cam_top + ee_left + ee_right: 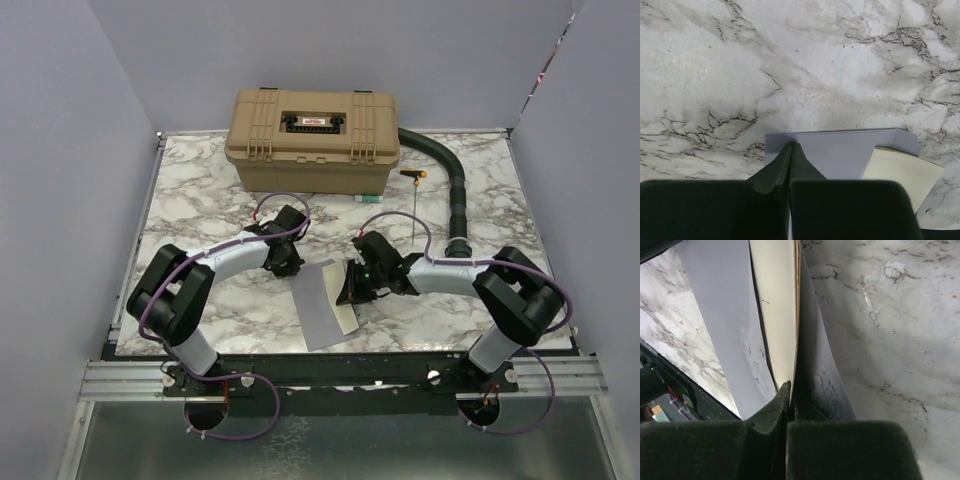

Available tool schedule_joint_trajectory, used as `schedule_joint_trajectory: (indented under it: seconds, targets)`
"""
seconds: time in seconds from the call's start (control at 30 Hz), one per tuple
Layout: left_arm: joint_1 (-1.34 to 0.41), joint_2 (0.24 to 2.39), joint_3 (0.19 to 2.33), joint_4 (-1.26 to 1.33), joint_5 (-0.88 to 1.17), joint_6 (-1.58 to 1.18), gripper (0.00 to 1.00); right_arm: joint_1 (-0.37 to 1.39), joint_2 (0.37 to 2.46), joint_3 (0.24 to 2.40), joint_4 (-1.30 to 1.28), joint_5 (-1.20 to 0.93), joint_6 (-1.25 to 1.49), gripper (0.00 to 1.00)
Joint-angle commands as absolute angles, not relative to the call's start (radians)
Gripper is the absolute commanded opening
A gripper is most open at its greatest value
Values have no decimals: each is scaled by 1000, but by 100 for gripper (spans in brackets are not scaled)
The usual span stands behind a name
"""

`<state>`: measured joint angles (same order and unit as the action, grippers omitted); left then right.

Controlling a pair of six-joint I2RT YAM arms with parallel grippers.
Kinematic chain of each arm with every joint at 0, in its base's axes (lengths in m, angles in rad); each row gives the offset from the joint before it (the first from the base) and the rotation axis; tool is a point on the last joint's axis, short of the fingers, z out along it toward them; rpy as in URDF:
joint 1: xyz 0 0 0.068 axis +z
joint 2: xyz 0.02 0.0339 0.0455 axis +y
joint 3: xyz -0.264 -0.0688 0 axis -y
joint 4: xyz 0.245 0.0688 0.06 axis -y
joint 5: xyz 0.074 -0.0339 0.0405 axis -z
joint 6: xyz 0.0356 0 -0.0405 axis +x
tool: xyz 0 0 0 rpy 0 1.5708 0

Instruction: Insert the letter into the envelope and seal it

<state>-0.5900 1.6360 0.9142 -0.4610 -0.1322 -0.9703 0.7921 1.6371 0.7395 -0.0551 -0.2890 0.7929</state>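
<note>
The grey-lavender envelope (pixel 318 300) lies near the table's front edge between my two grippers, raised on its right side. The letter (pixel 346 318), pale cream on this face, sticks out of it at the lower right. My left gripper (pixel 287 268) is shut on the envelope's (pixel 840 152) far-left corner, with the letter's corner (pixel 902 172) showing to the right. My right gripper (pixel 356 285) is shut on the letter's (pixel 777 315) edge. The envelope's grey walls (pixel 715 305) spread to either side of the sheet, so part of it sits inside.
A tan hard case (pixel 316 135) stands at the back centre. A dark corrugated hose (pixel 452 190) curves along the right. A small orange-handled screwdriver (pixel 413 177) and a small green-and-white item (pixel 371 200) lie near the case. Grey walls enclose the marble table (pixel 200 200).
</note>
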Motion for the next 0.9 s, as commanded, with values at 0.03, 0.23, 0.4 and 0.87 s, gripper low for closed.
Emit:
schedule_joint_trajectory:
  seconds: [0.03, 0.23, 0.4, 0.87]
  targets:
    - [-584, 1721, 853, -538, -167, -976, 0, 798, 1629, 682, -131, -308, 801, 1]
    - [-584, 1717, 848, -531, -148, -974, 0, 798, 1646, 680, -56, -338, 790, 1]
    - [-584, 1696, 828, -514, -133, -977, 0, 798, 1732, 737, -11, -358, 775, 1]
    - [-583, 1657, 883, -503, -90, -892, 3, 798, 1661, 798, -144, -271, 768, 33]
